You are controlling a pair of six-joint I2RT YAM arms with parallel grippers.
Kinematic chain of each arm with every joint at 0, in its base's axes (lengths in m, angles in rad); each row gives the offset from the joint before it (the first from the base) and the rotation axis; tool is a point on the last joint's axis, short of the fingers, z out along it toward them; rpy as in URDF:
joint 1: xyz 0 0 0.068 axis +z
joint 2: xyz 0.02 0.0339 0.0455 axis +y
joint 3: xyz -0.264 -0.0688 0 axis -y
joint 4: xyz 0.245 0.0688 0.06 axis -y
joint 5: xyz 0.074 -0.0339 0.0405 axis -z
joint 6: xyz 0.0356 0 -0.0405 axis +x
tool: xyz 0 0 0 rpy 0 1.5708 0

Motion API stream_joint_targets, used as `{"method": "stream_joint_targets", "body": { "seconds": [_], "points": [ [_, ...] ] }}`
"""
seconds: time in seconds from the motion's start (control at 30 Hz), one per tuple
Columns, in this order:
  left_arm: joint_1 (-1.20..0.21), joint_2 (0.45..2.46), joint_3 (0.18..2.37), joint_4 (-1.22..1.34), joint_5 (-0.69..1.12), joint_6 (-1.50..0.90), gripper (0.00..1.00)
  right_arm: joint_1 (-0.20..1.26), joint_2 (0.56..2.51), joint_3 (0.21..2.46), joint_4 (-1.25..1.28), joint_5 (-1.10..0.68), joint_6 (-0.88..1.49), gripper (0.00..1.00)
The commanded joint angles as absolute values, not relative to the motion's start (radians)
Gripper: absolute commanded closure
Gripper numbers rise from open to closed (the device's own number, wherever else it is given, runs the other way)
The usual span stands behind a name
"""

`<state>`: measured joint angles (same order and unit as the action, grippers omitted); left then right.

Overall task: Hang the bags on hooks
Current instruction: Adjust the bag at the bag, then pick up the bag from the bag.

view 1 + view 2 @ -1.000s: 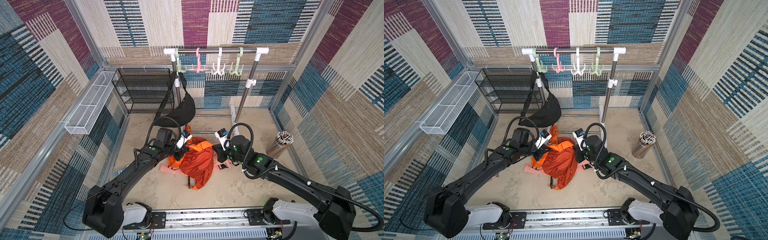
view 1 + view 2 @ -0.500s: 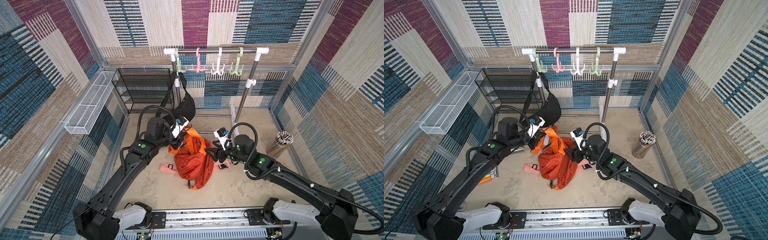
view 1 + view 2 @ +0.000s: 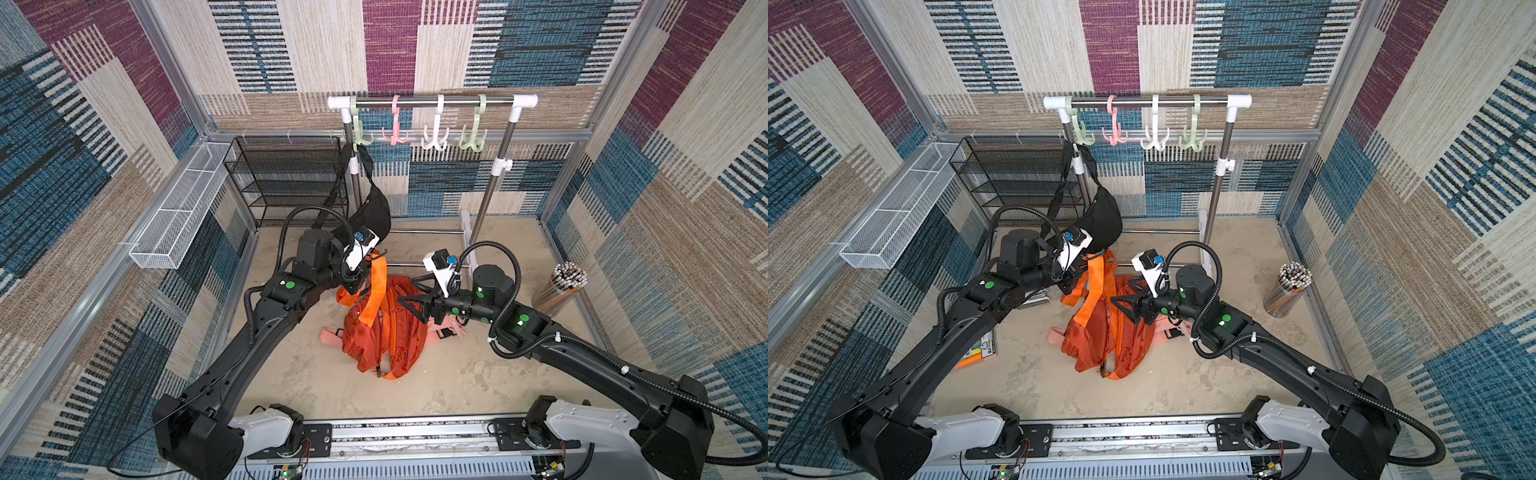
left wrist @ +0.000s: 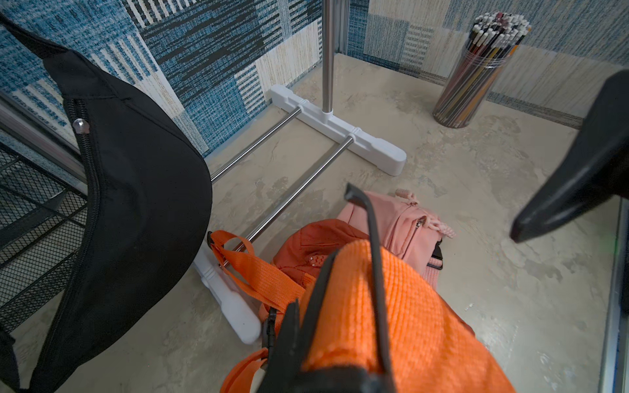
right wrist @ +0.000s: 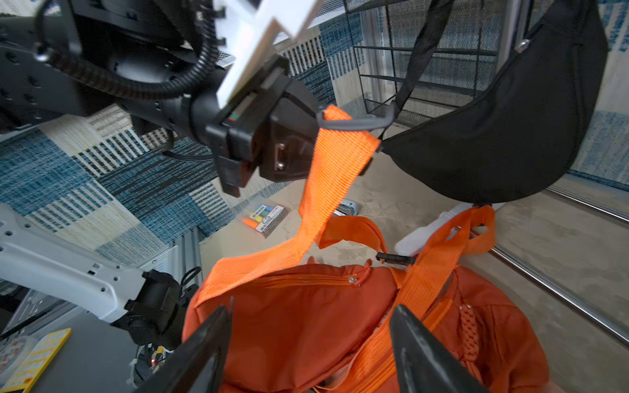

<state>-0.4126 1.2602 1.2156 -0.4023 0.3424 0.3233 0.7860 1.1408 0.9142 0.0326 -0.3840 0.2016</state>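
The orange bag [image 3: 386,332] is seen on the floor [image 3: 457,374] between the two arms, just before the base bars of the rack [image 3: 432,101]. One strap [image 5: 337,163] is drawn up off it and is clamped in the left gripper [image 5: 367,136], whose jaws are clenched across the webbing near its end. The strap is pinched between the thin fingers [image 4: 372,238] in the left wrist view.

The right gripper [image 5: 313,308] is held low over the bag's body with its jaws spread wide. Nothing is gripped between them. Whether the tips touch the cloth cannot be told.

A black bag [image 3: 374,208] is hung from the leftmost green hook [image 3: 361,137], and its lower edge is found just beside the left gripper; little room is left there. Along the rail the pink hook [image 3: 394,137], white hook [image 3: 434,141] and far green hook [image 3: 471,141] are seen bare, well above both grippers.

A pink bag [image 3: 444,328] is pressed against the orange bag's right edge, under the right arm. A jar of pencils [image 3: 561,286] is set by the right wall, well apart from the bags. A black shelf [image 3: 286,178] is placed in the back left corner, and a pack of markers [image 3: 976,349] is partly hidden under the left arm. Bare floor is left between the orange bag and the robot's base.
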Motion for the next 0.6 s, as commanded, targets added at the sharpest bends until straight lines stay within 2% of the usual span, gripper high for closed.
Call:
{"method": "stream_joint_targets", "body": {
  "seconds": [0.0, 0.27, 0.43, 0.57],
  "points": [
    [-0.411, 1.28, 1.237, -0.413, 0.312, 0.301, 1.0, 0.832, 1.162, 0.957, 0.039, -0.394, 0.258, 0.23],
    [-0.411, 1.289, 1.24, -0.398, 0.304, 0.286, 1.0, 0.891, 1.237, 0.877, 0.174, -0.348, 0.489, 0.22],
    [-0.411, 1.287, 1.241, -0.395, 0.311, 0.288, 1.0, 0.897, 1.293, 0.863, 0.326, -0.384, 0.566, 0.22],
    [-0.41, 1.286, 1.241, -0.389, 0.302, 0.291, 1.0, 0.919, 1.359, 0.902, 0.364, -0.372, 0.607, 0.26]
  ]
}}
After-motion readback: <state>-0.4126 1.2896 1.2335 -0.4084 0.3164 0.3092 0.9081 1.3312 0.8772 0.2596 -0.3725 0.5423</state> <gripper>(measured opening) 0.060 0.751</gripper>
